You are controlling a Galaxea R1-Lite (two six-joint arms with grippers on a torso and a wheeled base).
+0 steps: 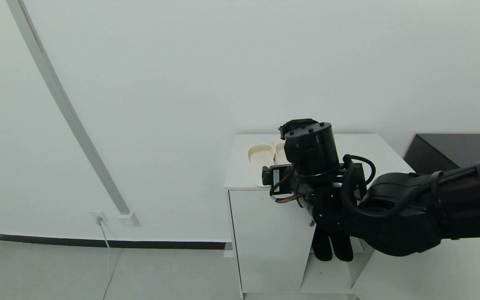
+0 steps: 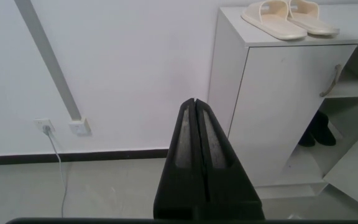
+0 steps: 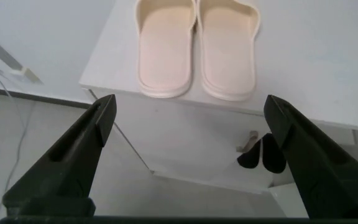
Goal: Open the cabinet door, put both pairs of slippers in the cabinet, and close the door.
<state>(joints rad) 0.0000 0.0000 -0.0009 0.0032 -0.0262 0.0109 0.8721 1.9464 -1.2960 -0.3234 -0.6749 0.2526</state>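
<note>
Cream slippers (image 1: 261,155) lie side by side as a pair on the white top of the cabinet (image 1: 240,177), a little right of centre in the head view. They sit near the top's front edge and are partly hidden by the right arm (image 1: 411,208). A second pair, the black slippers (image 1: 332,246), stands inside the cabinet on a low shelf, below the arm in the lower middle of the frame. One door panel (image 1: 269,237) is shut. It carries a slim handle (image 2: 333,79) at the edge next to the open compartment. A white panel at the lower right of the head view looks like the other door (image 1: 423,271), swung out.

The right gripper (image 3: 190,102) hangs above the front edge of the cabinet top. Its two dark fingers (image 3: 98,140) are spread wide and hold nothing. The cream pair lies between and beyond them, apart from both. The left gripper (image 2: 196,109) is off to the side of the cabinet and well apart from it, with its fingers pressed flat together and empty.

Behind stands a plain white wall with a grey conduit strip (image 1: 63,102) slanting down to a socket (image 1: 97,217) and a hanging cable (image 1: 108,258). A dark surface (image 1: 452,148) sits at the right edge.
</note>
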